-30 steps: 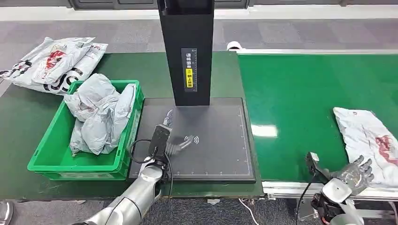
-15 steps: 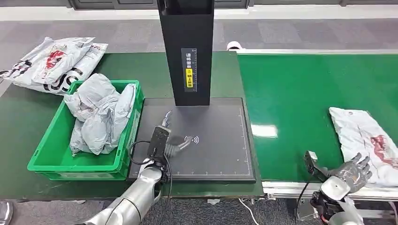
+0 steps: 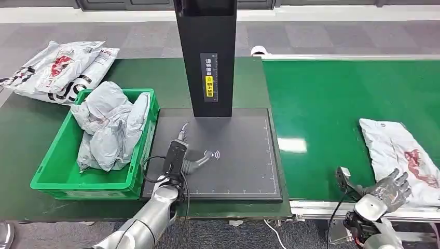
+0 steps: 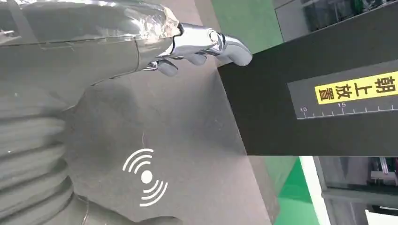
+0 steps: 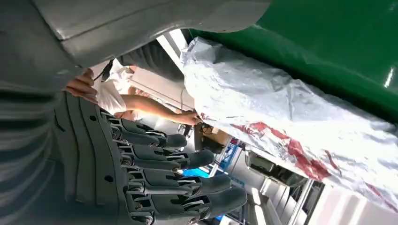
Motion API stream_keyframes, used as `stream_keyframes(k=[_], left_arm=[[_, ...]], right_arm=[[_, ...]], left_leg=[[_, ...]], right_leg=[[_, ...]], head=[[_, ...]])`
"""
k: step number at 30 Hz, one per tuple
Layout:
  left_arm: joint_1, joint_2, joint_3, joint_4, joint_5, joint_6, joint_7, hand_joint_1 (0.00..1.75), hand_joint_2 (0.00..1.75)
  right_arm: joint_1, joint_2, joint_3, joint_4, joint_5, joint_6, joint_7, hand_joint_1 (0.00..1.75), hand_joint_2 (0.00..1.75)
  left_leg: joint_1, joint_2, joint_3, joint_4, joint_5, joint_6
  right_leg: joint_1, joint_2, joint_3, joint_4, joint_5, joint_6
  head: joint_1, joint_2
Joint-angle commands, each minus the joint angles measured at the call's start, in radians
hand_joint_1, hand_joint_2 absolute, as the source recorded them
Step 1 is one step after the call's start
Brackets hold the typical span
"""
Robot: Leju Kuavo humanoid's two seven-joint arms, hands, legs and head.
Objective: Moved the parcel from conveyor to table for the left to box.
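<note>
A crumpled white plastic parcel with red print [image 3: 402,155] lies flat on the green conveyor belt [image 3: 332,114], close to the belt's near edge and toward its right end. The right hand [image 3: 390,190] hangs at that near edge, just beside the parcel's near corner, its dark fingers [image 5: 187,159] spread apart and holding nothing; in the right wrist view the fingers are extended side by side with the parcel lying across from them, a gap between fingertips and wrapping. In that same view a person's arm [image 5: 155,107] shows in the background beyond the belt.

The left hand [image 3: 193,160] rests over the flat black scanner pad [image 3: 244,171], near the white wireless symbol [image 4: 146,177] printed on it, toward the pad's left half. Its silver fingers [image 4: 211,40] are loosely extended with nothing between them, pointing toward the tall black column [image 3: 206,57] that rises from the pad's far edge and bears a yellow label [image 3: 209,85].

On the dark green table [image 3: 31,135], a green plastic crate [image 3: 59,176] sits just beside the pad's left edge, holding several grey bagged parcels [image 3: 109,129]. More white printed bags [image 3: 57,70] lie at the table's far left corner.
</note>
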Motion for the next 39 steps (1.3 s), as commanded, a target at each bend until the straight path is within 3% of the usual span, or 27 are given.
stream_keyframes(k=[1,7,13,14,24,32,34,39], left_arm=[[-0.036,0.008,0.078,0.047,-0.017,-0.031,0.004,0.0,1.75],[-0.045,0.003,0.086,0.053,-0.031,-0.048,0.004,0.0,1.75],[-0.046,0.002,0.087,0.053,-0.032,-0.048,0.004,0.0,1.75],[-0.045,0.002,0.089,0.053,-0.032,-0.048,0.004,0.0,1.75],[-0.048,0.001,0.097,0.055,-0.039,-0.05,0.005,0.0,1.75],[-0.051,0.002,0.115,0.052,-0.051,-0.052,0.004,0.0,1.75],[-0.044,0.006,0.122,0.044,-0.052,-0.044,0.004,0.0,1.75],[-0.008,0.018,0.146,0.011,-0.055,-0.006,0.004,0.0,1.75]], right_arm=[[-0.012,0.003,-0.102,0.057,-0.002,0.187,0.01,0.0,1.75],[0.001,0.011,-0.172,0.057,-0.002,0.347,0.01,0.0,1.75],[-0.004,0.02,-0.181,0.056,-0.003,0.361,0.01,0.0,1.75],[-0.007,0.022,-0.187,0.056,-0.007,0.367,0.01,1.75,1.75],[0.006,0.034,-0.212,0.047,-0.008,0.42,0.001,1.75,1.75],[0.001,0.07,-0.302,0.049,-0.05,0.482,-0.085,1.75,1.75],[-0.015,0.081,-0.306,0.034,-0.039,0.4,-0.119,1.75,1.75],[-0.122,0.121,-0.306,-0.008,-0.002,0.006,-0.288,1.75,1.75]], left_leg=[[0.001,0.002,0.002,-0.001,0.0,0.0],[0.002,0.0,0.003,0.0,0.0,0.0],[0.002,-0.001,0.006,-0.001,0.002,0.003],[0.002,-0.002,0.006,-0.001,0.002,0.003],[0.002,-0.003,0.006,0.0,0.002,0.005],[0.003,-0.002,0.006,0.0,0.002,0.004],[0.003,-0.001,0.006,-0.001,0.003,0.004],[0.003,0.005,0.007,-0.002,0.002,0.004]], right_leg=[[0.001,0.0,0.002,-0.002,0.001,-0.001],[0.002,-0.001,0.004,-0.003,0.001,0.0],[0.003,-0.003,0.01,-0.006,0.001,0.001],[0.003,-0.004,0.011,-0.007,0.002,0.001],[0.002,-0.004,0.013,-0.009,0.004,0.005],[0.004,-0.004,0.012,-0.009,0.004,0.004],[0.005,-0.004,0.013,-0.01,0.004,0.003],[0.005,0.003,0.011,-0.01,0.005,0.003]], head=[[0.0,0.0],[0.0,0.0],[0.0,0.0],[0.0,0.0],[0.0,0.0],[0.0,0.0],[0.0,0.0],[0.0,0.0]])
